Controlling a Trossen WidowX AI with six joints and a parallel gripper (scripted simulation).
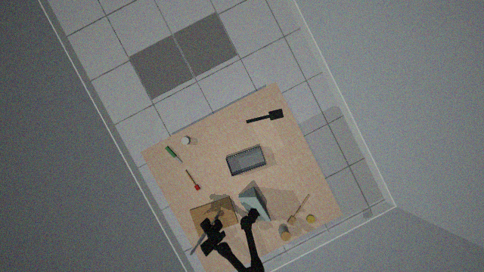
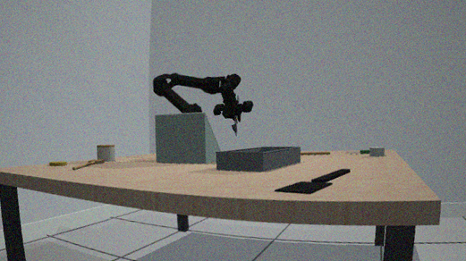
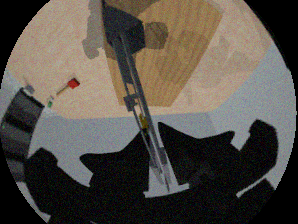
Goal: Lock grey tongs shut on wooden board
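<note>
My gripper [image 1: 217, 223] [image 2: 236, 119] [image 3: 153, 125] is shut on the grey tongs [image 1: 193, 248] [image 2: 234, 128] [image 3: 125, 65] and holds them in the air. Their two arms lie close together with a narrow gap. In the wrist view they run from a wide dark end at the top left, through the fingers, to a narrow end at the bottom. In the top view they cross the near left edge of the wooden board [image 1: 230, 212] [image 3: 185, 65]. Whether the lock has caught is hidden. The roasting tin [image 1: 249, 168] [image 2: 238, 163] is empty.
A pale green block [image 1: 249, 202] [image 2: 182, 137] stands between board and tin. A red-ended tool [image 1: 197, 187] [image 3: 73, 83], a green-handled tool [image 1: 171, 151], a white cup [image 1: 185, 140] [image 2: 376, 152], a black spatula [image 1: 276, 114] [image 2: 304, 188] and a brown-topped pot [image 1: 285, 236] [image 2: 105, 153] are on the table.
</note>
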